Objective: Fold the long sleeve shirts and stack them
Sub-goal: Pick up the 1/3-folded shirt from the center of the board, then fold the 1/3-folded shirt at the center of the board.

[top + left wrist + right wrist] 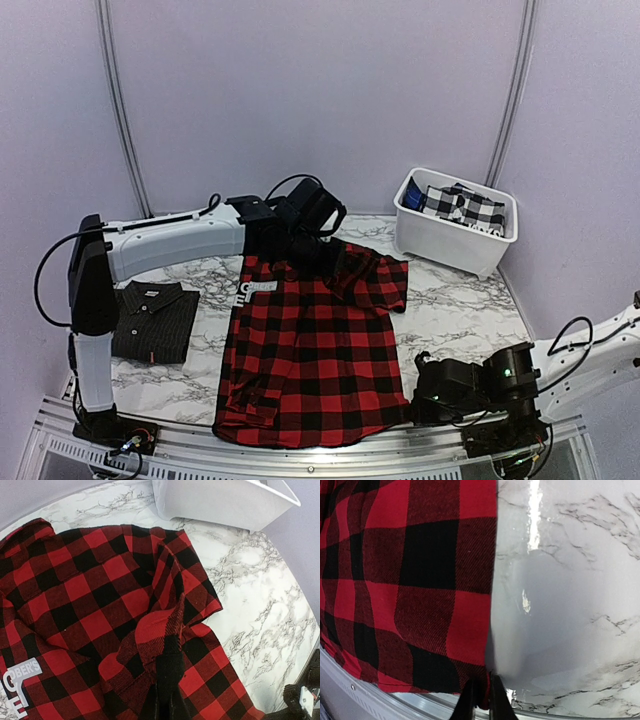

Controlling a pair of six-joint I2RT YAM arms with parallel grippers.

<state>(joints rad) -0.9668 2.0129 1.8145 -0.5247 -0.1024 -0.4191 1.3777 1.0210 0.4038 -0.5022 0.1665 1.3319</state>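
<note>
Your left gripper (168, 680) is pinched tight on a bunched-up fold of the red-and-black shirt (315, 350). The cloth rises in a little ridge where the fingers hold it. This grip is at the far end of the shirt, close to the middle of the worktop's far edge. Just beside the grip, on the shirt, is a white label (20, 685) with letters on it.

Your right gripper (482, 690) is also squeezed shut on the same shirt. It holds the very corner of the hem, right at the near edge of the worktop, a bit right of the middle. The two fingers are nearly touching, with only the thin cloth between them.

The red-and-black shirt lies spread out down the middle of the marble worktop (460, 310), from the far edge to the near edge. Part of it is folded over at the far right side.

The black shirt (155, 318) is folded up and lies flat near the left edge, just beside the big shirt but not touching it.

A white bin (440, 245) sits in the far right corner. A black-and-white checked cloth (465, 207) lies inside it.
</note>
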